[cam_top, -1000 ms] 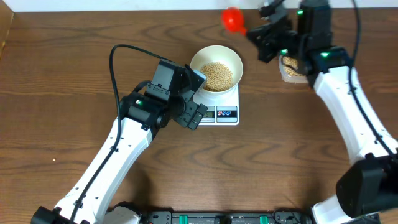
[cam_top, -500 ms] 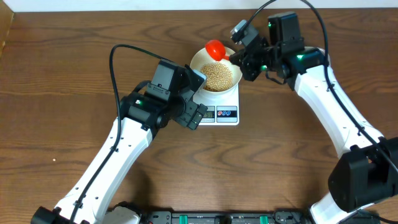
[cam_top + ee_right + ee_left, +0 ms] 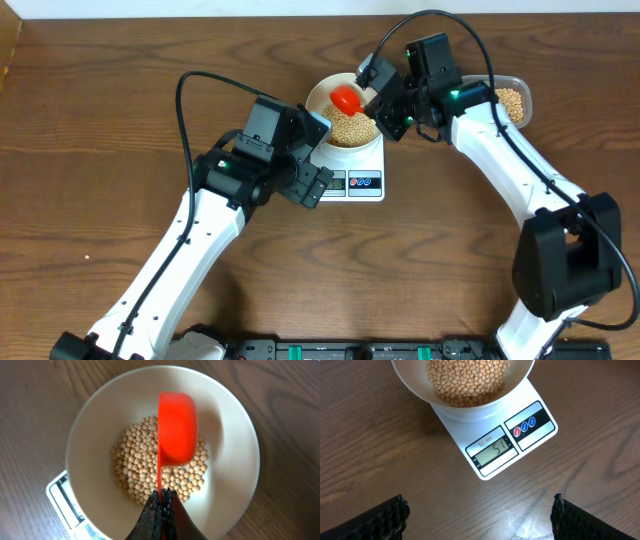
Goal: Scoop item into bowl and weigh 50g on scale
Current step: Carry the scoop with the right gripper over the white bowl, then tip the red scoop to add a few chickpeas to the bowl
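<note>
The cream-white bowl sits on the white scale and holds a heap of tan beans. The scale display reads 51. My right gripper is shut on the handle of a red scoop, held over the bowl and tipped on its side above the beans. The scoop also shows in the overhead view. My left gripper is open and empty, hovering over the table in front of the scale, left of it in the overhead view.
A clear plastic tub with more beans stands at the back right, behind my right arm. The table is dark wood. Cables loop above both arms.
My right arm swung left from the tub at the back, carrying the red scoop to over the bowl and lowering and tipping it there. The left arm has not moved.
</note>
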{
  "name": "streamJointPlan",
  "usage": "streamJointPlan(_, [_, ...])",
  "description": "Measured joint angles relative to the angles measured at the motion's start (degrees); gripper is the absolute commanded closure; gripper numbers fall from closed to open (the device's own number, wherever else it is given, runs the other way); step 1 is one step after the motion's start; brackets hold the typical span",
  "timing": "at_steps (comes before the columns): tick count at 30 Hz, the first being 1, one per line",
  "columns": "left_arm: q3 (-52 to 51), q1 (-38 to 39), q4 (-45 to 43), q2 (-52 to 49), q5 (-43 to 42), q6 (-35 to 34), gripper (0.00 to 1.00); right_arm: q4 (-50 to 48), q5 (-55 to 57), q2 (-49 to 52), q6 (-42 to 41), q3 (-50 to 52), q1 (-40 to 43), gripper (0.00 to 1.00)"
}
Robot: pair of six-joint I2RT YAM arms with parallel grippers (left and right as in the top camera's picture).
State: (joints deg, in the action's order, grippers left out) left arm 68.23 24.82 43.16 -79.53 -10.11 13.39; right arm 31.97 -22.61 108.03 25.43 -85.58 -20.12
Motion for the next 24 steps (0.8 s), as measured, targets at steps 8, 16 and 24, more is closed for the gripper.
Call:
streamJointPlan(8, [0.0, 0.0, 0.0, 0.0, -0.02, 0.0, 0.07, -0.2, 3.32, 2.12, 1.84, 0.0, 0.0, 0.99])
streamJointPlan(16, [0.0, 0.0, 0.0, 0.0, -0.02, 0.0, 0.07, -1.18, 6.23, 2.21, 3.39, 0.0, 0.0, 0.99])
streamJointPlan(24, [0.0, 0.0, 0.0, 0.0, -0.02, 0.0, 0.07, -1.09, 6.38, 2.21, 3.65, 0.0, 0.0, 0.99])
